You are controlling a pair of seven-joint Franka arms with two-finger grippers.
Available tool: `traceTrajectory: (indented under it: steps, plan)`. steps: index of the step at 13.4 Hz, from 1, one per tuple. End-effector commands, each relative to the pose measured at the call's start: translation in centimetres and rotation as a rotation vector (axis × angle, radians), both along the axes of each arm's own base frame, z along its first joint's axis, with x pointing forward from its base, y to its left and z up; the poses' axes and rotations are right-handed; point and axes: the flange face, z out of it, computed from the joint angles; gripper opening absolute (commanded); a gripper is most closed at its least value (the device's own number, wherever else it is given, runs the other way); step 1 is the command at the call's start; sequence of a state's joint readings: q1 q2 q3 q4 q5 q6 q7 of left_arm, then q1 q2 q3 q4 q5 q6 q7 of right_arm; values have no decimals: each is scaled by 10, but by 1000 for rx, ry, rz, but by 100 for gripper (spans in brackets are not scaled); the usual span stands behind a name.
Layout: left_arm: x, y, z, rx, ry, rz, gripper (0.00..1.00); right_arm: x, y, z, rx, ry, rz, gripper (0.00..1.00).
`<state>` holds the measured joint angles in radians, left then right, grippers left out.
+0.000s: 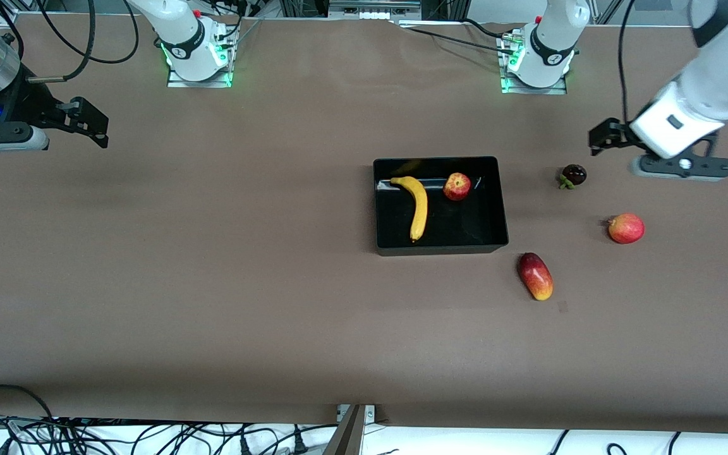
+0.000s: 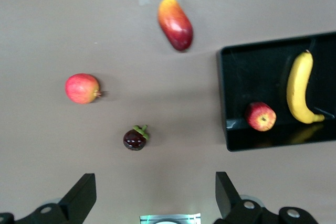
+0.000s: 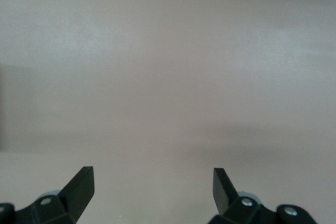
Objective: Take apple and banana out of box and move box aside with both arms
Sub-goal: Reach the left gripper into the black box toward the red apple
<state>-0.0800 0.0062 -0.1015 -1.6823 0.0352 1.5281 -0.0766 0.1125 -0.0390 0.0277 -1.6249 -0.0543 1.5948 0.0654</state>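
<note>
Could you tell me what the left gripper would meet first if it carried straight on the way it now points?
Probably the bare table. The left gripper is open over it, and the dark round fruit lies just ahead, though depth is unclear.

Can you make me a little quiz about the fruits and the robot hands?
1. True or false: the banana and the small apple lie in the black box.
2. How many fruits lie on the table outside the box? A) one B) three C) five
3. Fill in: the left gripper and the right gripper both stand ___ and hold nothing.

Key: 1 true. 2 B: the mango, the round red fruit and the dark purple fruit. 3 open.
</note>
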Motion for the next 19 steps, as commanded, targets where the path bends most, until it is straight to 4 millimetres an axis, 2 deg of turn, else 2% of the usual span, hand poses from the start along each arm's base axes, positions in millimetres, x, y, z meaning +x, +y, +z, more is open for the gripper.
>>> traceTrajectory:
  steps: [1,4,6,7,10,12,13,19]
  plan:
    - [2,-45,-9,-9,41,-66,100,1,-1,4,16,-4,-6,100]
    - [11,-111,-67,2,60,-27,100,1,-1,4,16,-4,-6,100]
    - [18,-140,-112,0,77,5,100,1,-1,4,16,-4,-6,100]
    - [15,-152,-135,-5,78,10,100,1,-1,4,16,-4,-6,100]
    - [-19,-176,-215,-24,43,19,100,1,-1,4,16,-4,-6,100]
    - [-44,-192,-256,-34,2,46,100,1,-1,4,16,-4,-3,100]
    - [-50,-194,-274,-38,4,39,100,1,1,4,16,-2,0,100]
    - [-64,-192,-335,-15,-7,-11,100,1,-1,4,16,-4,-6,100]
